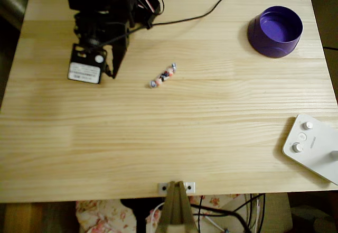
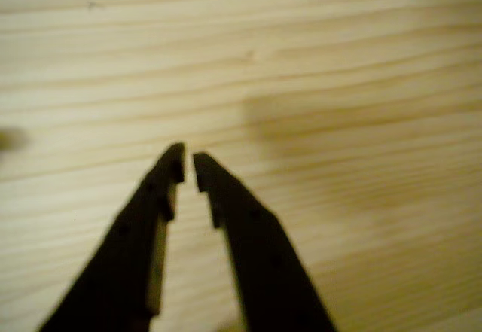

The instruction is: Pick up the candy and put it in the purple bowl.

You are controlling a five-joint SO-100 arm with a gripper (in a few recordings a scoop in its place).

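Candy (image 1: 163, 76) lying flat on the bare wood of the tabletop (image 1: 169, 138), somewhat nearer the far edge than the near one and a little toward the left edge in the overhead view, turned on a diagonal, touching nothing. Purple bowl (image 1: 275, 31) standing upright near the far right corner, well apart from the candy, with its lighter inside showing bare. Gripper (image 1: 113, 76) near the far left corner in the overhead view, hanging from the black arm (image 1: 103, 11), to the left of the candy and apart from it, with a white labelled block (image 1: 85, 70) just beside it. In the wrist view, gripper (image 2: 188, 165) seen as two dark fingers (image 2: 143, 234) pointing at the wood grain, tips almost together with only a thin gap between, holding nothing. White device (image 1: 311, 146) with round buttons lying at the right edge toward the near corner. Black cable (image 1: 195, 16) running across the far part of the tabletop. Small metal bracket (image 1: 176, 187) fixed at the middle of the near edge.
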